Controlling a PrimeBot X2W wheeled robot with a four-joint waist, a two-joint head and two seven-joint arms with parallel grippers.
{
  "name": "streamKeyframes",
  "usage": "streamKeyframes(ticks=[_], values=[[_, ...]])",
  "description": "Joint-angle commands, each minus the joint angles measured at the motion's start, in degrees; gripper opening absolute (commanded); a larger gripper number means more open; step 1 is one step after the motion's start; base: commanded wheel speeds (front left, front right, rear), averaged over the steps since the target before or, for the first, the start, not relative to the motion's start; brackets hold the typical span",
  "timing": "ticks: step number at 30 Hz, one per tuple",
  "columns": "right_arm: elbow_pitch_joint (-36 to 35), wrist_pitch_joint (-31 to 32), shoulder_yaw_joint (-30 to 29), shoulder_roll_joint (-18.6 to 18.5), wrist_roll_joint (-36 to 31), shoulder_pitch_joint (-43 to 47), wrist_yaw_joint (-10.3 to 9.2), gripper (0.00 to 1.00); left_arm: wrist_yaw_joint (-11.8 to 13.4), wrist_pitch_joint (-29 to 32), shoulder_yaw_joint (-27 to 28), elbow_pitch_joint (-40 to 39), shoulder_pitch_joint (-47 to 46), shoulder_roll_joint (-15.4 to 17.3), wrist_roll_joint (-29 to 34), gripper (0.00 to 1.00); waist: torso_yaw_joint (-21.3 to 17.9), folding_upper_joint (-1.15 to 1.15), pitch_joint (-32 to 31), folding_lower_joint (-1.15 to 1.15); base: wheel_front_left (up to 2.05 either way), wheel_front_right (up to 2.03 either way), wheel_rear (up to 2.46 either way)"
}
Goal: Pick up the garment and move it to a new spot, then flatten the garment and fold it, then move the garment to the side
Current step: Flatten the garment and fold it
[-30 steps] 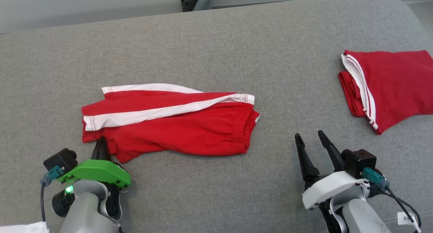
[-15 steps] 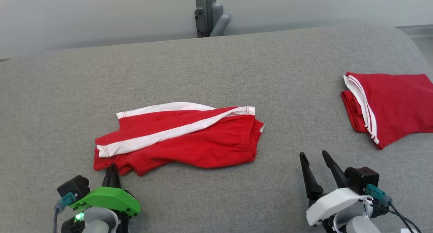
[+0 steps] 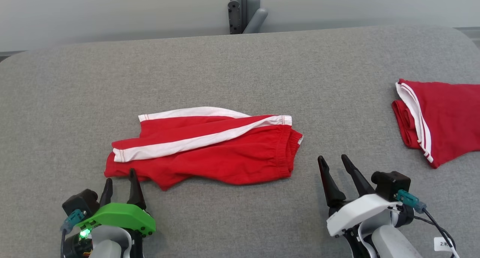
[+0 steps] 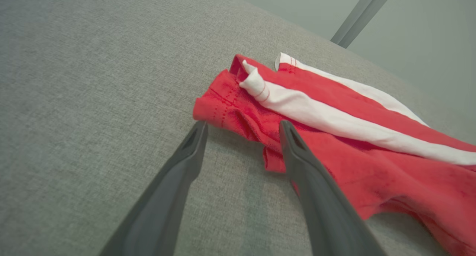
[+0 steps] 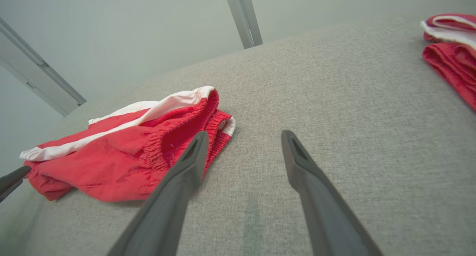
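– where is the garment (image 3: pixel 225 156)?
– it lies on the grey counter (image 3: pixel 240 70), its red hem just ahead of the left gripper (image 3: pixel 120 175) (jaws apart, holding nothing).
– and the right gripper (image 3: pixel 332 157)?
– jaws apart too, empty; the waistband is near, to their left.

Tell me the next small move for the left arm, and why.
Probably draw the left gripper back, still open, from the hem corner of the red shorts: its fingers stand open astride that corner, holding nothing, while the right gripper hangs open beside the waistband.
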Motion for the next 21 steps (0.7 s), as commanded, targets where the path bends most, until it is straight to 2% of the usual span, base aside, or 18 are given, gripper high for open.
streamKeyframes(ticks=[1,6,12,21], values=[[0.28,-0.01,0.26,-0.15,1.08,-1.30,-0.04,1.00,0.34,0.04,0.23,-0.68,1.27,0.26,0.57,1.00,0.94,0.35,0.41,0.00,0.00,0.00,0.00],[2.06,-0.01,2.00,-0.21,3.96,-4.03,-0.04,1.00,0.49,0.04,-1.22,-2.50,3.13,0.25,1.86,1.00,3.83,0.35,0.97,0.00,0.00,0.00,0.00],[7.37,0.00,2.50,-0.19,5.83,-6.86,-0.04,1.00,0.17,0.03,-3.24,-3.27,4.48,0.24,1.55,1.00,7.37,0.35,1.38,0.00,0.00,0.00,0.00],[15.52,0.00,3.61,-0.20,10.94,-10.42,-0.04,1.00,0.46,0.04,-4.71,-4.12,5.07,0.24,0.91,1.00,10.18,0.35,2.11,0.00,0.00,0.00,0.00]])
